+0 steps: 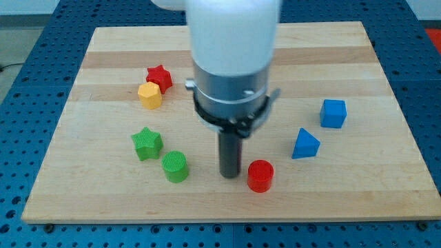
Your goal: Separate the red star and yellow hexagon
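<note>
The red star point(159, 76) lies at the board's upper left. The yellow hexagon point(149, 95) sits just below and left of it, touching it. My tip point(229, 174) rests on the board near the bottom centre, far to the right of and below both blocks. It stands just left of the red cylinder point(260, 176) and right of the green cylinder point(175, 167).
A green star point(147, 144) lies left of centre, above the green cylinder. A blue triangular block point(304, 144) and a blue cube point(333, 113) lie on the right. The wooden board point(103, 41) rests on a blue perforated table. The arm's white and grey body hides the board's centre.
</note>
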Tool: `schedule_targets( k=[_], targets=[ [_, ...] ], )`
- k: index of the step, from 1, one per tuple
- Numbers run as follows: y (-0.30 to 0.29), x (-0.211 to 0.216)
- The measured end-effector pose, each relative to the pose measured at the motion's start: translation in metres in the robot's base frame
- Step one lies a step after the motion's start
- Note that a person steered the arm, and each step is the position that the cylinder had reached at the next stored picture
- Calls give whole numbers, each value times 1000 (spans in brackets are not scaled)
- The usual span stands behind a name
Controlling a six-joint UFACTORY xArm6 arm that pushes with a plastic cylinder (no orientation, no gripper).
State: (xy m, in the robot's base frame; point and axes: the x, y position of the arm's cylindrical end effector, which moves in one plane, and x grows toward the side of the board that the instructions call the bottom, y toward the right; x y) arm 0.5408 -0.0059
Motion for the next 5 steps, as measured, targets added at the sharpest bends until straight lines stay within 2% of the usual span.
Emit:
schedule_targets(
  k=[1, 2, 3, 4, 5],
  targets=[
    [14, -77],
    [-26, -149],
    [-93, -192],
    [-171, -192],
    [-185, -192]
  ],
)
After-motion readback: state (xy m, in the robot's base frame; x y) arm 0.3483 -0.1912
